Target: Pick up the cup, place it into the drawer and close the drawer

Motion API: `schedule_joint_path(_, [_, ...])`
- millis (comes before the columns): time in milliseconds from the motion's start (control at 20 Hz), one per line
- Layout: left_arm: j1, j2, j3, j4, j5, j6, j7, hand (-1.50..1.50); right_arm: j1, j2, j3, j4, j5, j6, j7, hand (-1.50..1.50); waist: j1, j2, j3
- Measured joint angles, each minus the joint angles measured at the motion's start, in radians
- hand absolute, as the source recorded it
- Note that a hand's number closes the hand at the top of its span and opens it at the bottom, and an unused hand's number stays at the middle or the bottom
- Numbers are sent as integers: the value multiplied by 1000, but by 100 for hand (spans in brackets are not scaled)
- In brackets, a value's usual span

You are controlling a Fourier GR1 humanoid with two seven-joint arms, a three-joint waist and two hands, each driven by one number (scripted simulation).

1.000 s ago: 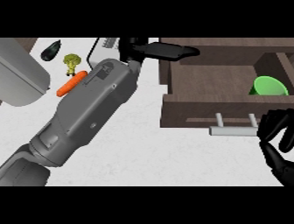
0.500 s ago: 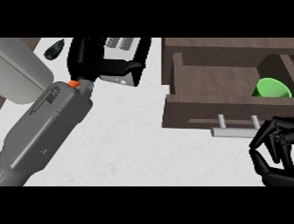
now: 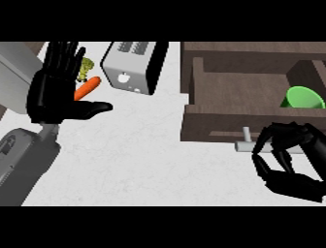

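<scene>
A green cup lies inside the open brown drawer, at its right end. The drawer's metal handle sticks out from its front panel. My right hand hovers just below and in front of the drawer's front at lower right, fingers curled with nothing between them, close to the handle. My left hand stands open at upper left with its fingers straight and pointing away and its thumb out to the right, well away from the drawer.
A silver toaster stands behind the white counter's middle. An orange carrot and a yellow-green item lie partly behind my left hand. A grey appliance fills the far left.
My left arm has drawn back to the left and its hand has turned upright and open. My right hand moved up closer to the drawer's handle. My left arm moved out of the way, showing the toaster.
</scene>
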Motion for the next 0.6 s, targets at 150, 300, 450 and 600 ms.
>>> schedule_joint_path(150, [59,27,20,-39,5,-28,-3,-150,-25,-18,63,61,143,-29,-50,150,-1,2,0])
schedule_joint_path(300, [134,47,38,-79,4,-64,-22,-150,-49,-19,116,158,266,-80,-111,150,-4,3,0])
schedule_joint_path(450, [209,83,81,-96,16,-127,-31,-150,-97,5,152,271,353,-129,-141,-150,-7,4,0])
schedule_joint_path(600, [276,85,106,-132,7,-160,-39,-150,-130,31,165,392,417,-184,-189,-150,-13,4,0])
